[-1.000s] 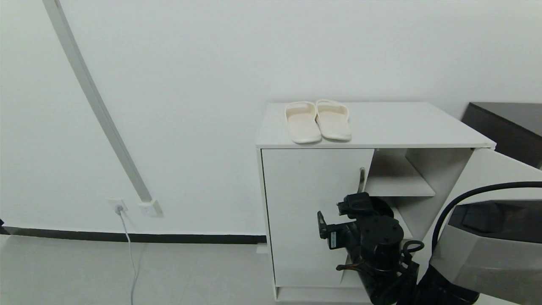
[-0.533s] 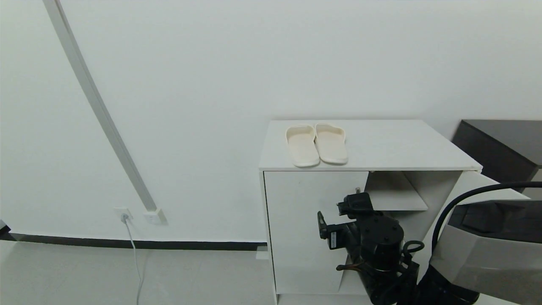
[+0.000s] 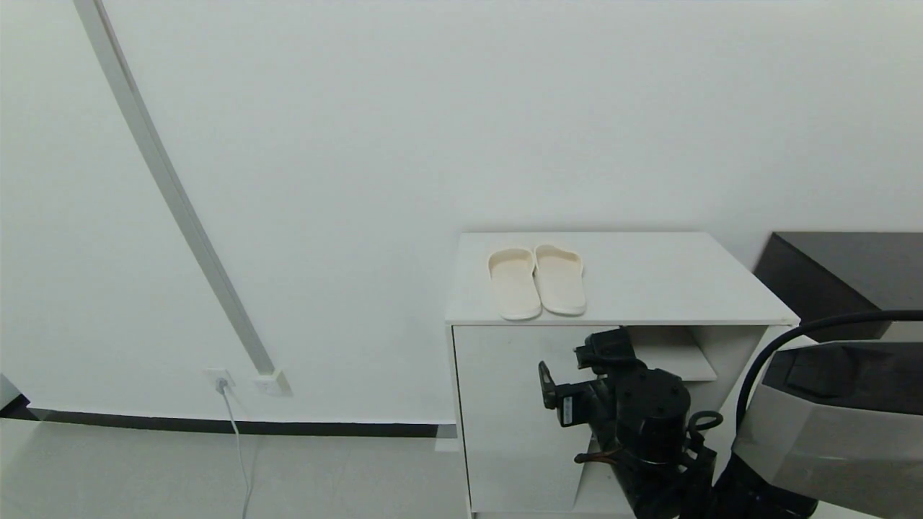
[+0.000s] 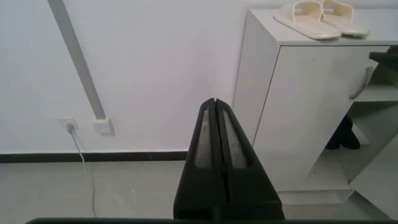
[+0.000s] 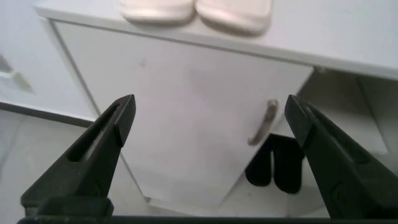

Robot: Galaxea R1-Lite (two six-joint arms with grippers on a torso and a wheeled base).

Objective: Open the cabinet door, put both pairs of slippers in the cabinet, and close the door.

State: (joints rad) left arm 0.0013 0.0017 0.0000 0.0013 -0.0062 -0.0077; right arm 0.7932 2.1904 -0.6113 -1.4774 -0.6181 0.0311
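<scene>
A cream pair of slippers [image 3: 537,281] lies on top of the white cabinet [image 3: 649,277]. The cabinet's left door [image 3: 512,411] is closed, and its right side stands open, showing a shelf [image 3: 681,360]. In the right wrist view, a black pair of slippers [image 5: 280,165] stands inside on the bottom, beyond the left door's handle [image 5: 261,121]. My right gripper [image 5: 211,109] is open in front of the left door, below the cream slippers [image 5: 196,9], with nothing between its fingers. My left gripper [image 4: 214,102] is shut and empty, to the left of the cabinet [image 4: 298,118].
A dark piece of furniture [image 3: 836,277] stands right of the cabinet. On the wall to the left run a slanted grey duct [image 3: 166,180], a socket [image 3: 218,378] and a hanging cable [image 3: 241,454]. Open floor [image 3: 216,476] lies left of the cabinet.
The whole head picture has shifted: the cabinet and slippers now sit lower and look smaller, so the camera has moved. The right arm keeps its place in the picture.
</scene>
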